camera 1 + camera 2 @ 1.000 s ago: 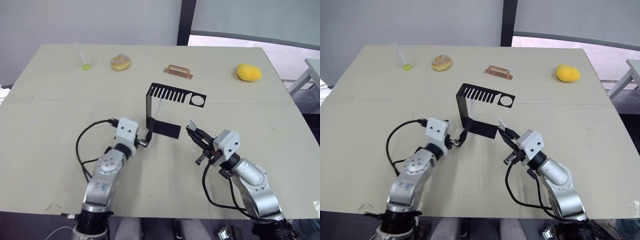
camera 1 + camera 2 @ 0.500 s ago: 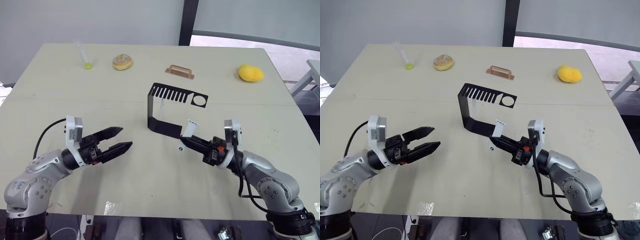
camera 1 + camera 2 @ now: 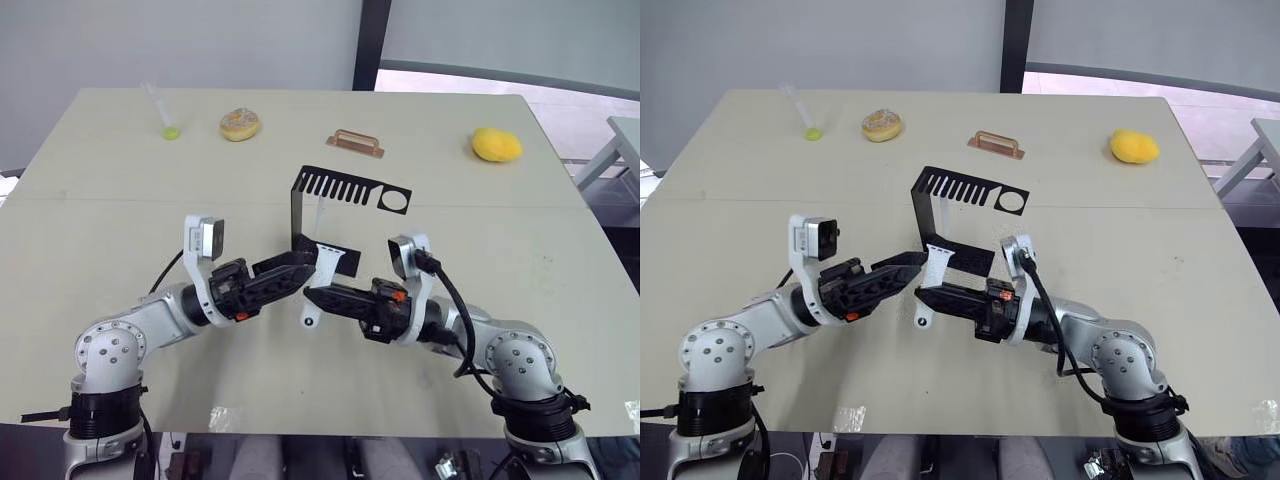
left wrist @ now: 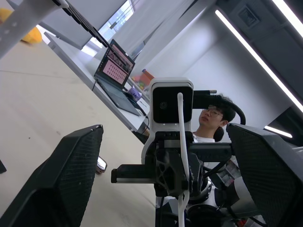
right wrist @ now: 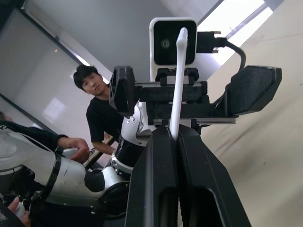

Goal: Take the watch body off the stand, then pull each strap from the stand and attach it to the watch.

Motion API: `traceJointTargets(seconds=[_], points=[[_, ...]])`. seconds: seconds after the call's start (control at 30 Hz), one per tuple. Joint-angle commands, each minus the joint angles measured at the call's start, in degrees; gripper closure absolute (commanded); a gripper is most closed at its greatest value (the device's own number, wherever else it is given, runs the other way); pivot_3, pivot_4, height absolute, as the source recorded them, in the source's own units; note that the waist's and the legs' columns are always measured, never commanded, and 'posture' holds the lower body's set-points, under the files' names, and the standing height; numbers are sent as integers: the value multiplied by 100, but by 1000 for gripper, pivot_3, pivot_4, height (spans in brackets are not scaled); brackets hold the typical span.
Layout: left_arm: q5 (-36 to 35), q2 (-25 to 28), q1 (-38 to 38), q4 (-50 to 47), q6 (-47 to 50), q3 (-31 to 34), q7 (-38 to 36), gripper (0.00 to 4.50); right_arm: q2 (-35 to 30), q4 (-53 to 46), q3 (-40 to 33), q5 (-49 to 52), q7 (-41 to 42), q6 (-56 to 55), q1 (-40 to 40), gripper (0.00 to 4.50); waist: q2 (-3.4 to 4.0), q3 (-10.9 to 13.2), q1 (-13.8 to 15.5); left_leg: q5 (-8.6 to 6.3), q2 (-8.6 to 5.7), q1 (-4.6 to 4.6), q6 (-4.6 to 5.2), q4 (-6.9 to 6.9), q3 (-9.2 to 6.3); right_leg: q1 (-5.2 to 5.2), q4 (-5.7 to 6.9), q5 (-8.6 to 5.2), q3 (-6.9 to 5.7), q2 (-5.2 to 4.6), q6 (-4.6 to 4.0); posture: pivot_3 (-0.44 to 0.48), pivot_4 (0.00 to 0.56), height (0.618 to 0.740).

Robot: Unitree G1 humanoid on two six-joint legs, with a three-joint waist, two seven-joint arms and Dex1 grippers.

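Strap point(image 3: 318, 281) pinched edge-on in the right tool point(image 3: 312, 295), held above the desk point(image 3: 90, 230) just ahead of the left tool point(image 3: 305, 265).

Right tool's fingers are closed on the strap near its middle; the left tool's are spread wide, holding nothing, their tips either side of the strap. The stand point(image 3: 335, 215) sits just beyond both. Risk: the limp band bends or slips sideways if the left tool closes off-centre.

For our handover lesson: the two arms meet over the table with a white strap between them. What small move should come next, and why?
Probably closing the left end effector on the strap. The right end effector is shut on the strap, while the left's fingers stand open either side of it.
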Motion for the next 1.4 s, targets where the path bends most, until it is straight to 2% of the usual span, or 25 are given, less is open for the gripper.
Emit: traceJointTargets(seconds=[0.03, 0.07, 0.57, 0.67, 0.73, 0.77, 1.0, 1.17, 1.27, 1.37, 1.4], points=[[-320, -66, 1, -149, -18, -30, 57, 1888, 58, -176, -9, 100, -22, 38, -33, 4500, 0, 0, -2, 0, 0, 0, -1, 0, 0, 0, -1, 0, 0, 0, 0, 0, 150, 740], [-364, -81, -2, -147, -16, -40, 100, 2355, 72, -184, -5, 102, -35, 41, -31, 4500, 0, 0, -3, 1, 0, 0, -1, 0, 0, 0, 0, 0, 0, 0, 0, 0, 150, 740], [-465, -134, -53, -109, -100, -230, 181, 2355, 187, -174, 60, -80, -49, 47, -57, 4500, 0, 0, 3, 1, 0, 0, -2, -1, 0, 0, -4, 0, 1, 1, 0, 0, 150, 740], [-470, -140, -45, -111, -109, -231, 181, 3195, 206, -168, 59, -109, -45, 41, -56, 4500, 0, 0, 2, 1, 0, 0, -3, -2, 0, 0, -5, 0, 1, 1, 0, 0, 150, 740], [-472, -142, -41, -112, -109, -229, 180, 4239, 218, -166, 59, -130, -38, 39, -53, 4500, 0, 0, 3, 1, 0, 0, -3, -2, 0, 0, -6, 0, 2, 1, 0, 0, 150, 740], [-471, -149, -41, -111, -115, -228, 180, 4408, 226, -161, 60, -146, -35, 36, -52, 4500, 0, 0, 4, 1, 0, -1, -3, -2, 0, 0, -7, 0, 2, 1, 0, 0, 150, 740], [-724, -115, 0, -153, -20, -210, 39, 4408, 246, -173, 66, -280, 22, -13, -49, 4500, 0, 0, 3, 2, 0, -1, -3, -4, 0, 0, -9, 0, 2, 1, 0, 0, 150, 740], [-564, -51, 82, -217, -171, -172, -42, 4408, 104, -264, -87, -342, -7, -54, 19, 4500, 0, 0, 8, 2, 0, -1, -3, -6, 0, 0, -11, 0, 2, 1, 0, 0, 150, 740], [-289, 26, 90, -284, -408, -85, -95, 4500, -195, -509, -364, -163, 13, -9, 119, 3617, 0, 0, 14, 2, 0, -3, -3, -6, 0, 0, -15, 0, 2, 1, 0, 0, 150, 740], [393, 330, 187, -494, -945, 64, -344, 4500, -792, -1012, -758, -818, 166, -432, 511, 2185, 0, 0, 33, 2, 0, -7, -3, -9, 0, 3, -31, 0, 1, 0, 0, 0, 150, 740], [836, 521, 288, -599, -1257, 63, -546, 4500, -982, -1140, -934, -1060, 215, -632, 700, 1656, 0, 0, 31, 2, -1, -9, -3, -12, 0, 3, -38, 0, 1, 0, 0, 0, 150, 740]])
